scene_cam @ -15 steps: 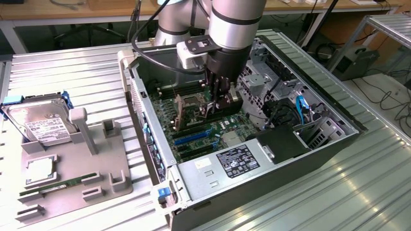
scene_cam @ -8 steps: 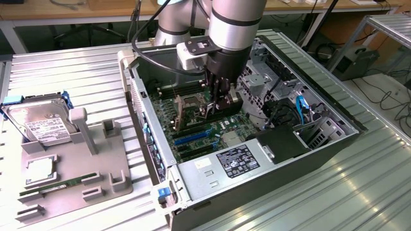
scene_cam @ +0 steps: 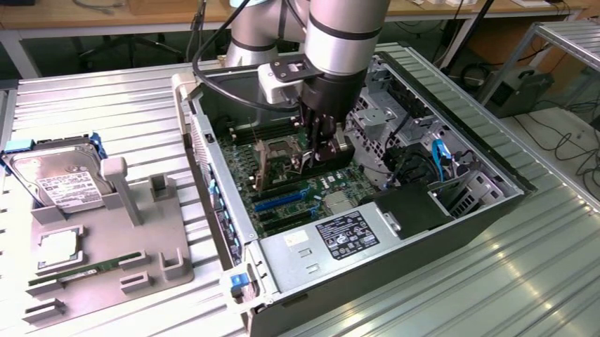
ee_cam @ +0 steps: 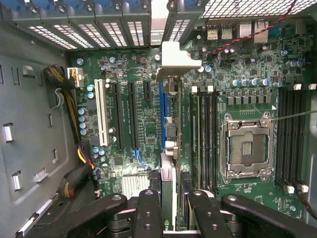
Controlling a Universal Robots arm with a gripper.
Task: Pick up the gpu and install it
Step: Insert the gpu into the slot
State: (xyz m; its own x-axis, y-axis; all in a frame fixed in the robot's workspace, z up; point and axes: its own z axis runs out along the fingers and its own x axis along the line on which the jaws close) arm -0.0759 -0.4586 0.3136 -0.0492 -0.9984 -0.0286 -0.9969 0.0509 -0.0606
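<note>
The arm [scene_cam: 342, 31] is a thick silver-grey tube with a dark band ringing it and a rounded grey joint housing at about ten o'clock from it. A white block with a black plate sits at the wrist, and a black cable loops away from it. The gripper [scene_cam: 322, 144] is black, with jointed finger links [ee_cam: 148, 213] studded with round silver screws.

One open black computer tower case [scene_cam: 487, 203] lies on the ribbed metal table [scene_cam: 112, 112]. One grey plastic parts holder [scene_cam: 140, 260] carries one silver hard drive with a white label [scene_cam: 56, 184], one square silver processor [scene_cam: 58, 247] and one long narrow green memory stick [scene_cam: 80, 274]. One silver robot arm [scene_cam: 345, 28] reaches into the case.
</note>
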